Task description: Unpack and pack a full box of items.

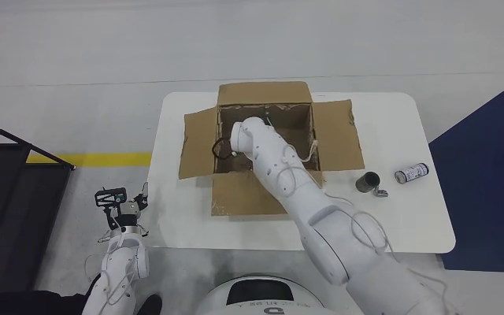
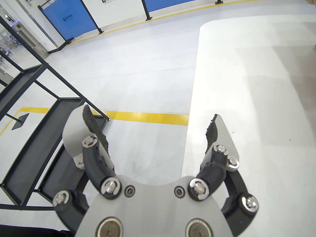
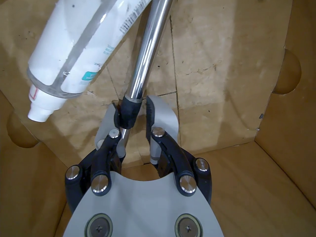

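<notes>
Two arms up top: right one down inside the cardboard box [image 1: 335, 134] on the table [image 1: 394, 216], left gripper [image 1: 122, 197] off beside it. Left wrist: fingers [image 2: 95, 127] spread wide, empty. Right wrist: right gripper [image 3: 132, 109] at the black sleeve [image 3: 128, 115] of a chrome rod [image 3: 150, 38] in the box; can't tell if it's clamped. Stiff, slick metal I'd guess, so grab the rubbery sleeve.

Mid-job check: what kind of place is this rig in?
Probably a factory or lab test floor: blue and white partition panels, a yellow line on the pale floor, and a black metal rack near the white table.
</notes>
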Controlling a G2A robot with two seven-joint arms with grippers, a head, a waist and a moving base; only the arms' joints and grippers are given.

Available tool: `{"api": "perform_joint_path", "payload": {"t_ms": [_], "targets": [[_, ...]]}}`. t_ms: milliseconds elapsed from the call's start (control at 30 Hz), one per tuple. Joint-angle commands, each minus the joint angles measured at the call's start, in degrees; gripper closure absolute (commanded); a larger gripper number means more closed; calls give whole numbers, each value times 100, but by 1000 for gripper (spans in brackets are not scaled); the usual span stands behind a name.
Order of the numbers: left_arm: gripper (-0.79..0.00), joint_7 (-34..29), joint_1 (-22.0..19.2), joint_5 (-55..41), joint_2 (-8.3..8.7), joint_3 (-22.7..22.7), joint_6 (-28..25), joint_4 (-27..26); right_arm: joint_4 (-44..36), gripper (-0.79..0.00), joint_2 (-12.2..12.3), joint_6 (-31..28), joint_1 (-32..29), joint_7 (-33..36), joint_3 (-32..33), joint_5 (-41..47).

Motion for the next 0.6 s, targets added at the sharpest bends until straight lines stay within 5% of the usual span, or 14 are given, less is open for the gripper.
{"api": "perform_joint_path", "payload": {"t_ms": [0,267,567], "targets": [[-785,0,0,0,0,0,0,0,102,0,-20,-7,51,5,-12,32],[-785,0,0,0,0,0,0,0,-9,0,-61,-28,84,-232,-11,156],[-785,0,0,0,0,0,0,0,-1883,0,157,-274,-829,-344,238,-13]]}}
